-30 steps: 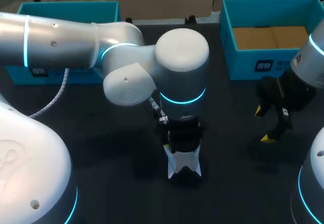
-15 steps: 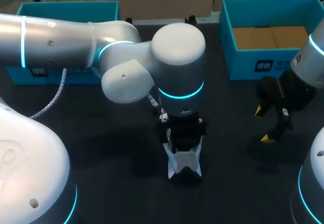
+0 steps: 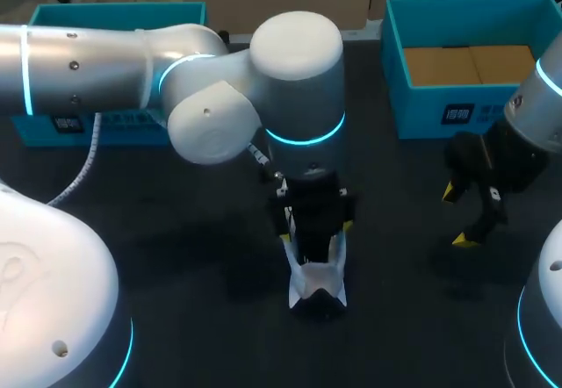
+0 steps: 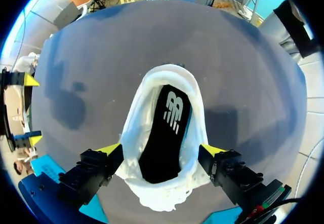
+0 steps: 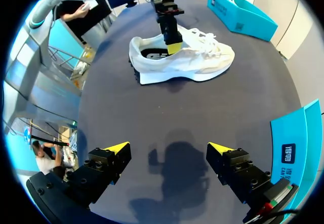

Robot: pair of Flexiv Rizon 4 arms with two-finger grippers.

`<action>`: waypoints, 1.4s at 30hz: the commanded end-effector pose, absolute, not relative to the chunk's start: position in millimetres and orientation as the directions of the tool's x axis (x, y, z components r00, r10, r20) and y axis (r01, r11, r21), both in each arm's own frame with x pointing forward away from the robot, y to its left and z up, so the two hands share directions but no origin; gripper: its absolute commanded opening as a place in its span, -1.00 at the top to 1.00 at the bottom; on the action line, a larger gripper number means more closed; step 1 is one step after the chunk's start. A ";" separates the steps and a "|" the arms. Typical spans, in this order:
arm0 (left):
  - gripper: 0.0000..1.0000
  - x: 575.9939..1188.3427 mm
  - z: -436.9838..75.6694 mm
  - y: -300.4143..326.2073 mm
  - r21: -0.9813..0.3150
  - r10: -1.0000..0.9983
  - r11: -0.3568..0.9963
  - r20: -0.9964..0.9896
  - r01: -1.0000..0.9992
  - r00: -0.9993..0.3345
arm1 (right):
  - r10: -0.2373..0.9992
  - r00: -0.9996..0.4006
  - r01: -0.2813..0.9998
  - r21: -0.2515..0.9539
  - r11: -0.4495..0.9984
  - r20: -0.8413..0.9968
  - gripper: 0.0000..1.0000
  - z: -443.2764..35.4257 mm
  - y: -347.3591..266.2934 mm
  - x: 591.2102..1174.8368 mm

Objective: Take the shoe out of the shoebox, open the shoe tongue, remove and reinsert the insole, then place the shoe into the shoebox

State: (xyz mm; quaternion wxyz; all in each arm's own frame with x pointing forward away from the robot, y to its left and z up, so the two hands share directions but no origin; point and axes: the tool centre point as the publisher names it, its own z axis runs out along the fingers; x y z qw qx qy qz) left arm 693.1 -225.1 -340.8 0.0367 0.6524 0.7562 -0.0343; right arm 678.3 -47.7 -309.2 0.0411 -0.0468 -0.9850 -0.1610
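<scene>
Remote session, shoe-and-insole task: the white shoe [image 3: 318, 278] stands on its sole at the middle of the tabletop, toward the near edge, its black insole [image 4: 164, 133] seated inside. My left gripper [image 4: 161, 149] hangs directly over it, its yellow tips spread wide on either side of the shoe's opening; I cannot tell whether they brush the sides. My right gripper [image 5: 168, 148], also spread and holding nothing, hovers over bare tabletop toward the right edge, well apart from the shoe. Teal boxes stand at both far corners; the left teal box, open and with something white inside, looks to me the likelier shoebox, though the right teal box cannot be ruled out. I judge the shoe light, with a soft upper that will cave under pressure and a stiffer sole, so the firmest hold lies low across the sidewalls beside the opening. The insole looks thin and floppy, best pinched at its exposed edge.
</scene>
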 end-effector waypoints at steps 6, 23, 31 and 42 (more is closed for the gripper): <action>-1.00 688.0 -343.9 -227.9 0.022 0.988 0.139 -0.078 0.990 -0.136 | 0.079 -0.992 0.105 0.313 0.944 0.094 -1.00 -309.7 -47.7 677.3; -1.00 711.1 -340.8 -220.6 0.044 0.979 0.194 -0.074 0.980 -0.191 | 0.079 -0.992 0.105 0.313 0.944 0.094 -1.00 -309.7 -47.7 677.3; -1.00 721.3 -336.1 -218.8 0.052 0.980 0.192 -0.070 0.980 -0.188 | 0.079 -0.992 0.105 0.313 0.944 0.094 -1.00 -309.7 -47.7 677.3; -1.00 753.8 -320.7 -216.4 0.087 0.970 0.240 -0.068 0.967 -0.234 | 0.079 -0.992 0.105 0.313 0.944 0.094 -1.00 -309.7 -47.7 677.3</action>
